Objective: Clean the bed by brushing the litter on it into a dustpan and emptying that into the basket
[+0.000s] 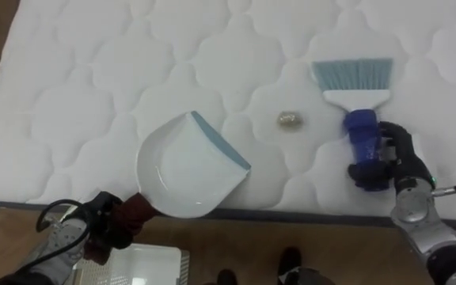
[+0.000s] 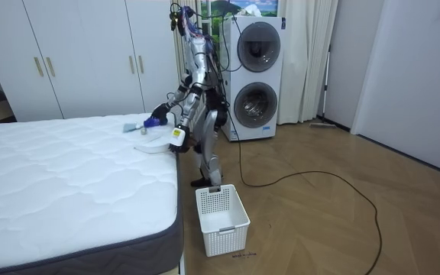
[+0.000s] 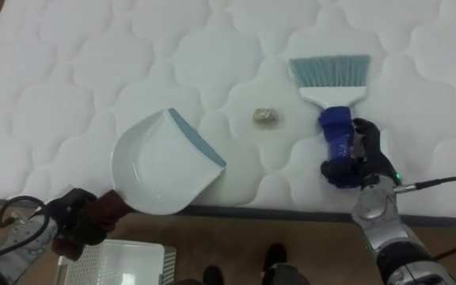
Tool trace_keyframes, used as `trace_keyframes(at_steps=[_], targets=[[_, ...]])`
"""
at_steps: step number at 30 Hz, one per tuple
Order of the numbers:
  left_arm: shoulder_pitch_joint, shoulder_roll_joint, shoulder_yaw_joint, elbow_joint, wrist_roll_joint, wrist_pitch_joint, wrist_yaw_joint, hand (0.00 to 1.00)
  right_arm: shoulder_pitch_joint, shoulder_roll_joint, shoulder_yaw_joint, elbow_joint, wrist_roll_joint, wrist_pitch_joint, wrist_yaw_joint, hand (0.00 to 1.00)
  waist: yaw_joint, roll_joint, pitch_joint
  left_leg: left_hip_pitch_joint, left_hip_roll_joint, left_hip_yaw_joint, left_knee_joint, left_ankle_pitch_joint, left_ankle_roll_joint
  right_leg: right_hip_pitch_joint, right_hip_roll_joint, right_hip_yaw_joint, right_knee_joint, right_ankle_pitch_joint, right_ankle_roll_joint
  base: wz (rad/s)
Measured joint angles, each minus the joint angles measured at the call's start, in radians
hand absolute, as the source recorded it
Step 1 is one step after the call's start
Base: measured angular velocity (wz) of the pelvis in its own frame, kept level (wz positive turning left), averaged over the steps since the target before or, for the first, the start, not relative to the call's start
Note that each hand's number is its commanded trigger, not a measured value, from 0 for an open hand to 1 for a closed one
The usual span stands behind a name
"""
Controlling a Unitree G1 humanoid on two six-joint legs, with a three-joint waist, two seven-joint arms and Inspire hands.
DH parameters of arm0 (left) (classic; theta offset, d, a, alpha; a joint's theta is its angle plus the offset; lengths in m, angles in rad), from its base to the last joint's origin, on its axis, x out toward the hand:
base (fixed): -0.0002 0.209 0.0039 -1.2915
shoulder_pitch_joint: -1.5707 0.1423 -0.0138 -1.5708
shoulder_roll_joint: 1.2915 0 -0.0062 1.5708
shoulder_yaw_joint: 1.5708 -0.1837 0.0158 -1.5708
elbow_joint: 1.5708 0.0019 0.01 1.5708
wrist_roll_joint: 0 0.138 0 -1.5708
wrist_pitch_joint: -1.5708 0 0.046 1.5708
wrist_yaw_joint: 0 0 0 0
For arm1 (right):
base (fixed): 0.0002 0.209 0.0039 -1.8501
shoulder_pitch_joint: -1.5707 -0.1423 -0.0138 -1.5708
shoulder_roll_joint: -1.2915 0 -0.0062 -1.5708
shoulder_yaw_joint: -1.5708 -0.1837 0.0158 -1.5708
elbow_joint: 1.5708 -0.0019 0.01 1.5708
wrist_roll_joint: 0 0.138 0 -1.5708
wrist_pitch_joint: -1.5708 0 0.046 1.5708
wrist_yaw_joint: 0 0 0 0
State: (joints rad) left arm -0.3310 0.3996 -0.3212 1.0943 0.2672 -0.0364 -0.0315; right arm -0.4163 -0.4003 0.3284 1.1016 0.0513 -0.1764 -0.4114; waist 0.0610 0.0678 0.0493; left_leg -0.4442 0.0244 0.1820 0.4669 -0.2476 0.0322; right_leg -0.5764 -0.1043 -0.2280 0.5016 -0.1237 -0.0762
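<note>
I stand at the long edge of the bed, bent a little over the white quilted mattress, with both arms reaching onto it. My left hand is at the near edge, on the left. Its fingers are curled tight around the dark handle of the dustpan. The pan lies on the mattress with its blue-grey lip turned to the right and to the far side. As far as I can see, nothing is inside the pan.

My right hand is on the right side. Its fingers and thumb are still open and closing on the blue handle of the brush. The bristles point to the far side and seem to rest on the mattress.

The thing to clean away is one small piece of rubbish. It lies on the mattress between the pan's lip and the brush, just beside the brush and a bit apart from the pan.

So I judge the task is just before its main step. Only the dustpan is held so far, and the piece is not yet swept into the pan. After this, I think the pan must be emptied into the white basket, which stands on the floor near my feet.
</note>
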Motion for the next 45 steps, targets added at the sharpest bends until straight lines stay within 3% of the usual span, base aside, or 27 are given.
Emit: trace_keyframes(at_steps=[6, 20, 37, 40, 43, 45], targets=[[0.0, 0.0, -0.017, -0.007, -0.001, 0.016, 0.001, 1.0, 0.0, -0.01, 0.001, 0.028, -0.006, 0.025, 0.001, 1.0, 0.001, 0.006, -0.0045, 0.0, 0.0, -0.004, 0.011, 0.0, 0.0, 0.003, 0.0, -0.003, 0.0, 0.0, -0.001, 0.0], [0.001, 0.0, -0.021, -0.014, -0.002, 0.024, 0.001, 1.0, 0.004, -0.004, -0.001, 0.051, -0.009, 0.065, 0.029, 1.0, -0.004, 0.001, -0.0052, 0.0, -0.001, -0.004, 0.019, 0.0, 0.0, 0.007, -0.001, 0.0, -0.001, 0.001, 0.001, 0.0], [0.004, 0.0, -0.031, -0.015, 0.003, 0.031, 0.005, 1.0, 0.003, 0.009, -0.022, 0.082, 0.001, 0.069, 0.034, 1.0, -0.009, -0.013, -0.0075, -0.001, -0.002, -0.013, 0.018, 0.0, 0.0, 0.015, -0.002, -0.008, -0.003, 0.003, 0.002, 0.01], [0.002, 0.001, -0.03, -0.015, 0.009, 0.031, 0.005, 1.0, -0.006, 0.0, -0.041, 0.101, -0.018, 0.07, 0.044, 1.0, -0.005, -0.018, -0.0054, 0.0, -0.003, -0.009, 0.019, 0.0, 0.001, 0.014, -0.008, -0.01, 0.003, 0.001, 0.003, 0.0], [-0.001, 0.003, -0.031, -0.018, 0.01, 0.032, 0.004, 1.0, -0.012, -0.012, -0.039, 0.109, -0.035, 0.074, 0.045, 1.0, -0.004, -0.039, -0.0048, 0.001, -0.01, -0.005, 0.026, 0.002, 0.004, 0.008, -0.021, -0.008, 0.023, -0.011, 0.005, 0.05], [0.0, 0.013, -0.033, -0.048, 0.023, 0.038, -0.001, 1.0, -0.014, -0.045, -0.039, 0.111, -0.08, 0.086, 0.047, 1.0, 0.001, -0.057, -0.004, -0.001, -0.012, -0.006, 0.033, 0.003, 0.004, 0.008, -0.024, -0.01, 0.024, -0.013, 0.007, 0.09]])
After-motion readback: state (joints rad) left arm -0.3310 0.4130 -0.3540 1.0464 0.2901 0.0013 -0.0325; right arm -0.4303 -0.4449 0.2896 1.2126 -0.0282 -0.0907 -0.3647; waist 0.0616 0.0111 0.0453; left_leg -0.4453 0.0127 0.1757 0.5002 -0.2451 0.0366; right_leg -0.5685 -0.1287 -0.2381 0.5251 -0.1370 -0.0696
